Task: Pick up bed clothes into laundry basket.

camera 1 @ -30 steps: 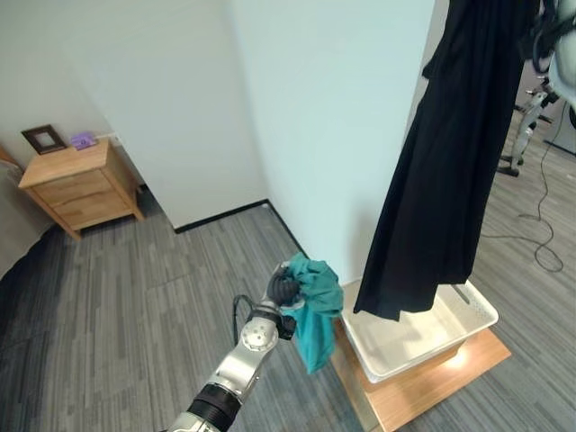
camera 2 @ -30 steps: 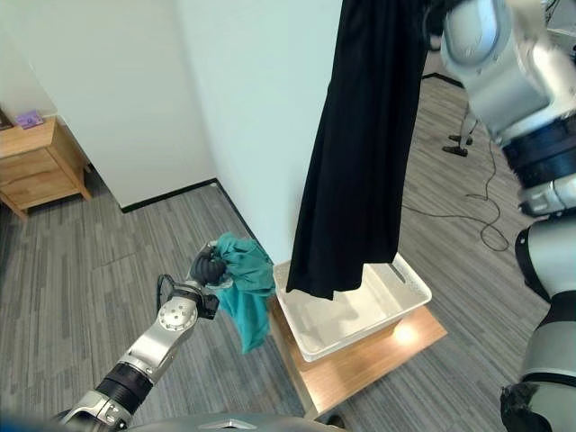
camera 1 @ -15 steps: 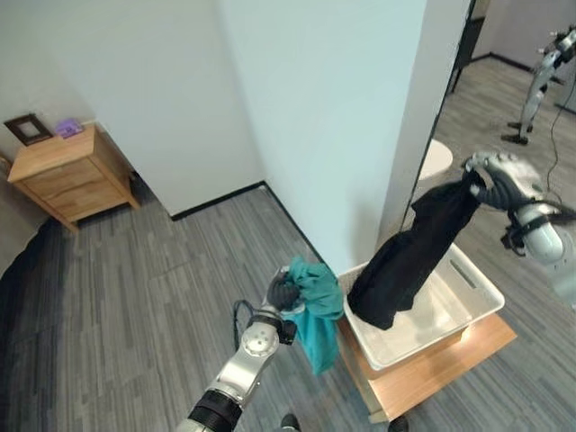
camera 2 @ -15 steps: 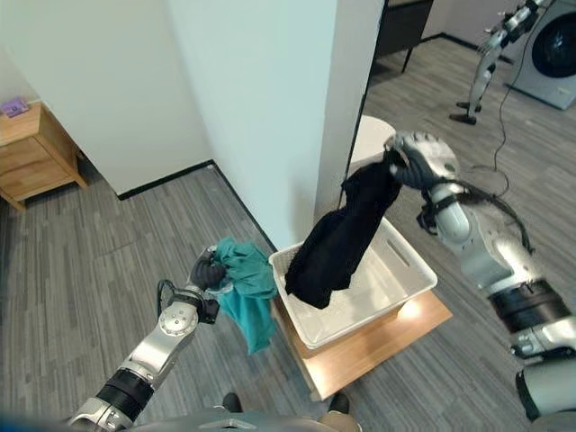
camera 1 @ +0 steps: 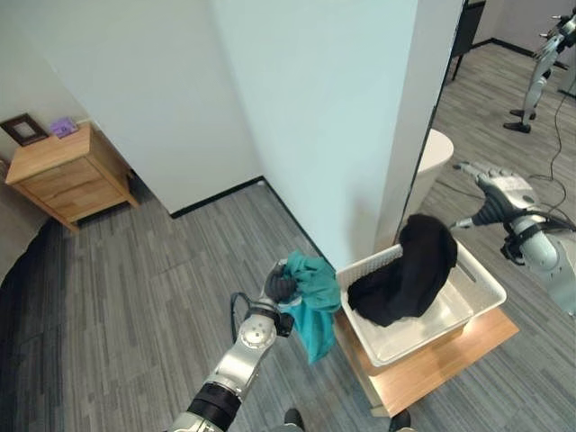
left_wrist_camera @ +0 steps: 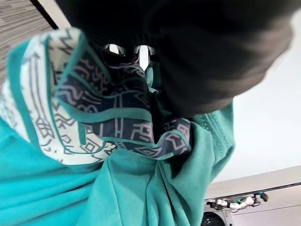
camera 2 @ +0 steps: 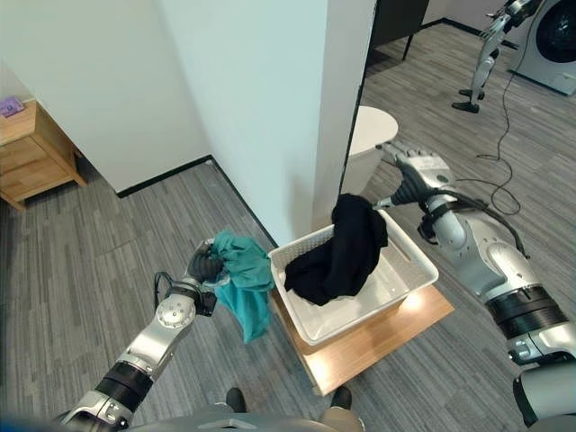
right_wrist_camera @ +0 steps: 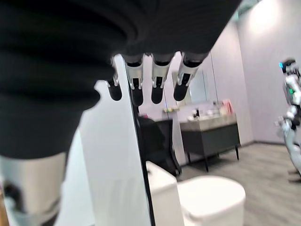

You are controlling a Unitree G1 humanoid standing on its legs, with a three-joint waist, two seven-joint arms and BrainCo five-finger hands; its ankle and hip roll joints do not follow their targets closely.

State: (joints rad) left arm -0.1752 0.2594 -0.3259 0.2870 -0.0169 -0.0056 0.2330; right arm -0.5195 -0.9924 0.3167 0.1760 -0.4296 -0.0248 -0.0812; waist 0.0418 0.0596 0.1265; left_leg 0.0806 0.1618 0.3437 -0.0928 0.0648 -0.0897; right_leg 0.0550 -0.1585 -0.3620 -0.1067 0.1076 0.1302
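A white laundry basket (camera 1: 481, 290) stands on a low wooden board (camera 1: 450, 360) by the white wall. A black garment (camera 1: 407, 273) lies heaped in it, its top still dropping in above the far rim. My right hand (camera 1: 493, 191) hovers above and to the right of the basket, fingers straight and empty, as the right wrist view shows its fingers (right_wrist_camera: 157, 75). My left hand (camera 1: 281, 286) is shut on a teal garment (camera 1: 313, 302) that hangs just left of the basket. In the left wrist view the teal cloth (left_wrist_camera: 117, 188) has a patterned white and navy part (left_wrist_camera: 89, 108).
A wooden nightstand (camera 1: 70, 173) with a picture frame (camera 1: 22, 129) stands at the far left by the wall. A white toilet (camera 2: 367, 135) sits behind the wall edge past the basket. Grey plank floor spreads around.
My right hand let go of the black garment, which dropped from hanging into a heap in the basket; the hand opened and came down at the right. The left hand still holds the teal cloth.
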